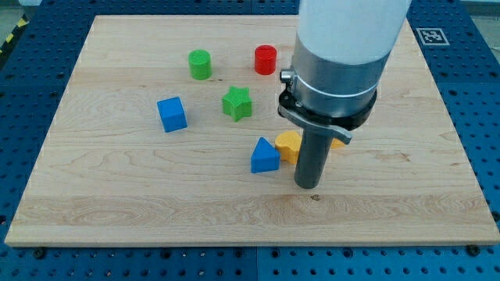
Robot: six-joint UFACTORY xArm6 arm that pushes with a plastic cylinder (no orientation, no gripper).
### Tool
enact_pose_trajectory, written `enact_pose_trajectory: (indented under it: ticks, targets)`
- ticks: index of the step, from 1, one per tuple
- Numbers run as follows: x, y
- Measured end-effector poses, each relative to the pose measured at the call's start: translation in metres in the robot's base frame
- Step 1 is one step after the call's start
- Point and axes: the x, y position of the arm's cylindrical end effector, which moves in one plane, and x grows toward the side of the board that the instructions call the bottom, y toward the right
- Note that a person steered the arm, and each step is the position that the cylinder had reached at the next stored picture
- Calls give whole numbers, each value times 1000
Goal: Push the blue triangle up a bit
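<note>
The blue triangle lies near the middle of the wooden board. My tip rests on the board just to the triangle's right and slightly below it, a small gap apart. A yellow block sits touching the triangle's right side, partly hidden behind my rod; its shape cannot be made out.
A green star is above the triangle. A blue cube is at the view's left. A green cylinder and a red cylinder stand near the view's top. The arm's white body hides the upper right of the board.
</note>
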Motion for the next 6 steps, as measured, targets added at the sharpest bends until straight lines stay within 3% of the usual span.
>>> enact_pose_trajectory:
  ticks: [3, 6]
  targets:
    - [-12, -6]
    - [-12, -81]
